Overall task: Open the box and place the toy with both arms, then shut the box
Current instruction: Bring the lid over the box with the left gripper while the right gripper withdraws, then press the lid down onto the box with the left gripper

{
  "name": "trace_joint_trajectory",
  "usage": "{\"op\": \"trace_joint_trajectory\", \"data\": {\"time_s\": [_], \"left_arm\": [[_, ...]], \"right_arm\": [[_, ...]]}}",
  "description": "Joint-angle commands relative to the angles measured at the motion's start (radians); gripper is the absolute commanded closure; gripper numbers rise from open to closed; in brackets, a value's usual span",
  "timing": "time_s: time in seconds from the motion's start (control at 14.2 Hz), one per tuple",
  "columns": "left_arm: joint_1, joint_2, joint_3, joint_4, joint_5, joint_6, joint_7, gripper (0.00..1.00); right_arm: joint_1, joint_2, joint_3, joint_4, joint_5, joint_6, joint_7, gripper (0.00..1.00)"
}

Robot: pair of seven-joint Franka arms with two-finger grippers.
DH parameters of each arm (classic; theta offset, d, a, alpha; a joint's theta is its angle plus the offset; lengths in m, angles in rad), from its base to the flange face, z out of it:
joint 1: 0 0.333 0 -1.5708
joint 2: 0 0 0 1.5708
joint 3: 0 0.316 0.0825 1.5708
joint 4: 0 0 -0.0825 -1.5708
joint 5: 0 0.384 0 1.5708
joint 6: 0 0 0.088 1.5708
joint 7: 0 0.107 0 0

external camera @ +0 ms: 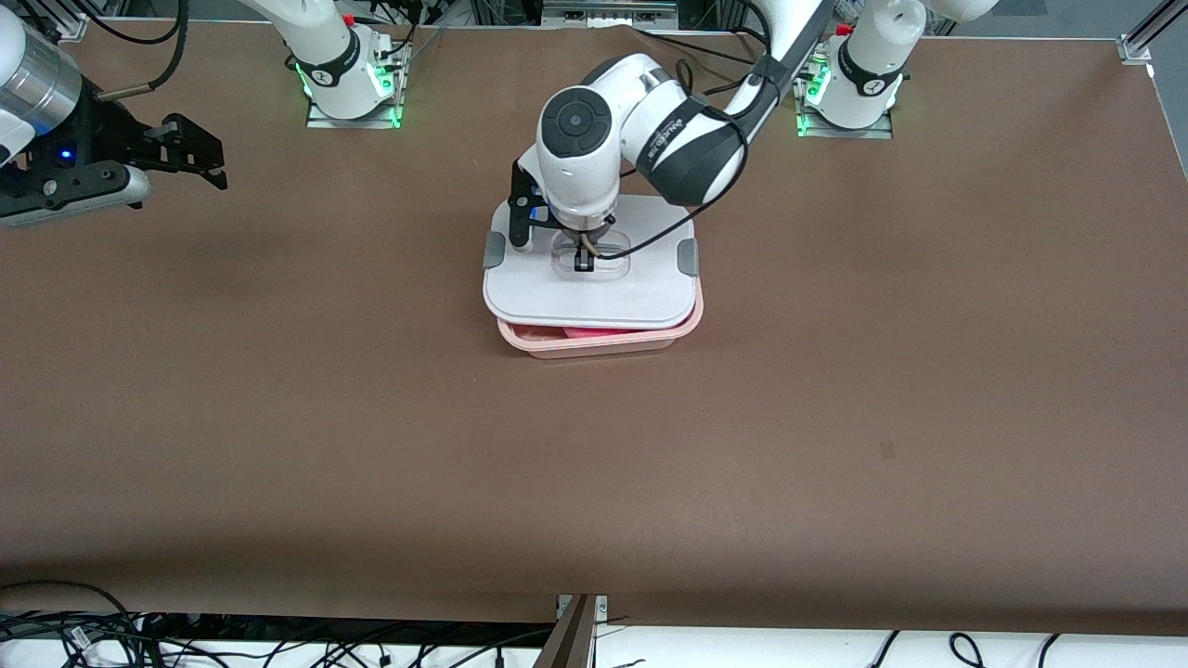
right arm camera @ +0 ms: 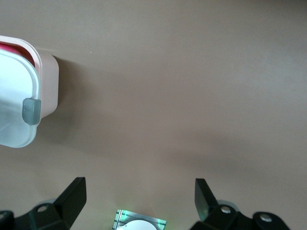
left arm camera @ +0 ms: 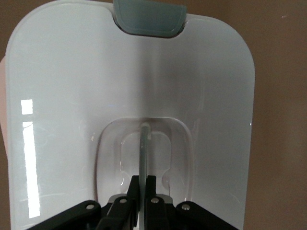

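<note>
The pinkish box [external camera: 594,341] stands mid-table. Its white lid [external camera: 557,297] lies over it, shifted off toward the far table edge, so the box's nearer rim shows. A strip of the pink toy [external camera: 594,330] is visible inside, under the lid's edge. My left gripper [external camera: 584,264] points straight down and is shut on the lid's clear centre handle [left arm camera: 144,148]. In the left wrist view the left gripper [left arm camera: 144,178] pinches that thin handle bar. My right gripper [external camera: 200,153] hangs open and empty over the table's right-arm end, away from the box. In its wrist view the right gripper [right arm camera: 139,187] sees the box [right arm camera: 48,86].
Grey clips [external camera: 687,257] sit at the lid's two short ends. Both arm bases [external camera: 351,88] stand along the farthest table edge. Loose cables [external camera: 83,631] lie past the nearest edge. Brown table [external camera: 835,417] spreads around the box.
</note>
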Motion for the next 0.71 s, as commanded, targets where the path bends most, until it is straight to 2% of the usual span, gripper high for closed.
{"op": "trace_joint_trajectory", "data": {"time_s": [0.0,0.21,0.64], "left_arm": [[-0.009,0.016,0.018,0.006,0.028,0.008,-0.010,1.00],[-0.009,0.045,0.021,0.006,0.047,0.008,-0.038,1.00],[0.001,0.069,0.026,0.020,0.035,0.008,-0.115,1.00]], "right_arm": [[-0.018,0.005,0.007,-0.003,-0.009,0.027,0.018,0.00],[-0.016,0.040,0.010,0.038,-0.013,0.019,0.015,0.00],[-0.025,0.042,-0.013,0.057,-0.013,0.015,0.013,0.00]]}}
